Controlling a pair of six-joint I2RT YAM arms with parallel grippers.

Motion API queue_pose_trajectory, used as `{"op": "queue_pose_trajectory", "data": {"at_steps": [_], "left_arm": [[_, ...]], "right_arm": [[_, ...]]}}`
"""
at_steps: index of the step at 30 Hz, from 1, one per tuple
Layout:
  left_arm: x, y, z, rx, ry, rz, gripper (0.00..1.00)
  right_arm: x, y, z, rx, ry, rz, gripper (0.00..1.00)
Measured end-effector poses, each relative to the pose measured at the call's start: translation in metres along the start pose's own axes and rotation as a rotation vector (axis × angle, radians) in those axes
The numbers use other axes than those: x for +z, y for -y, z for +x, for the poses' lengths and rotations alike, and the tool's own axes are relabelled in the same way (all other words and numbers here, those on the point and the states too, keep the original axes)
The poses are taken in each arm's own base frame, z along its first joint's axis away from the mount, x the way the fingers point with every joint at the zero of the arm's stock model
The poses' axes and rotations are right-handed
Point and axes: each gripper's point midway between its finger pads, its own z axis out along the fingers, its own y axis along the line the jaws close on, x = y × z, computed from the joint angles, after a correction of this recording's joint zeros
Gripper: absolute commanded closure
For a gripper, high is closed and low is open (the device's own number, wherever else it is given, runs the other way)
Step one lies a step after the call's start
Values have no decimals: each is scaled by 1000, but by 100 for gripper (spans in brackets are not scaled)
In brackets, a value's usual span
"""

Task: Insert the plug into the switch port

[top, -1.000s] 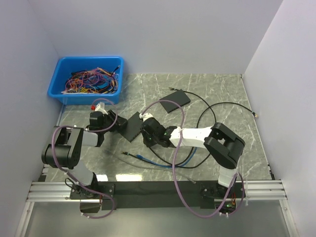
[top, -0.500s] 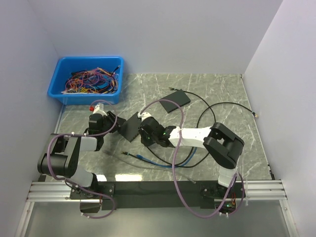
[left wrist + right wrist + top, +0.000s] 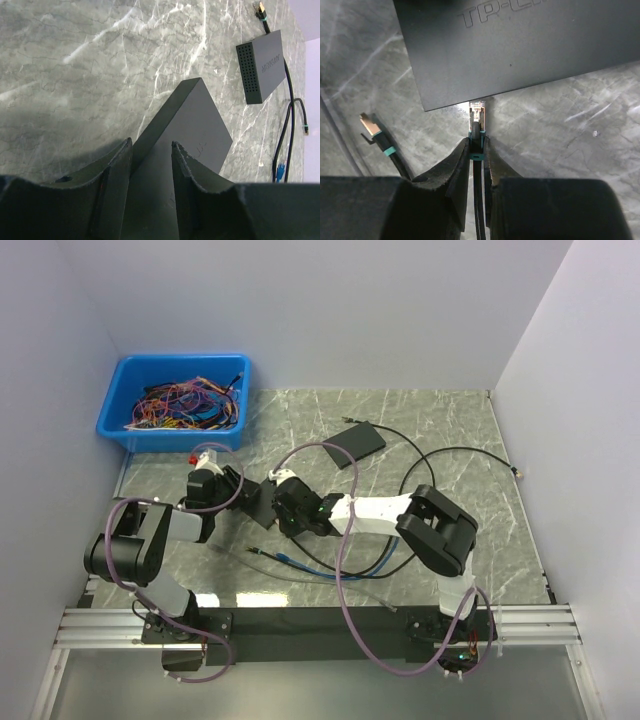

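Note:
A flat black switch (image 3: 257,497) lies between my two grippers; it shows in the left wrist view (image 3: 192,125) and, with TP-Link lettering, in the right wrist view (image 3: 520,45). My left gripper (image 3: 151,146) is part open at the switch's edge. My right gripper (image 3: 477,142) is shut on a clear plug (image 3: 478,112) with a teal boot on a black cable. The plug tip touches the near edge of the switch; the port itself is hidden. In the top view my right gripper (image 3: 283,508) sits right against the switch.
A second black switch (image 3: 356,443) lies further back, also in the left wrist view (image 3: 262,65). Loose black and blue cables (image 3: 340,565) curl over the table. Another plug (image 3: 369,125) lies left of my right gripper. A blue bin (image 3: 178,400) of wires stands at the back left.
My right gripper has moved left with the plug, up against the switch. The left arm has shifted slightly by the switch.

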Motion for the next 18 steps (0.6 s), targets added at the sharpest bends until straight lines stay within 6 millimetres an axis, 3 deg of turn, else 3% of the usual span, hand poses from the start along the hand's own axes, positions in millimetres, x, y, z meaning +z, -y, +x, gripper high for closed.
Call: {"op": "queue_pose_trajectory", "data": {"at_steps": [18], "left_arm": [[2,1,1,18,0,-1,58]], "right_arm": [[5,9,3,-3,-12,52,100]]}}
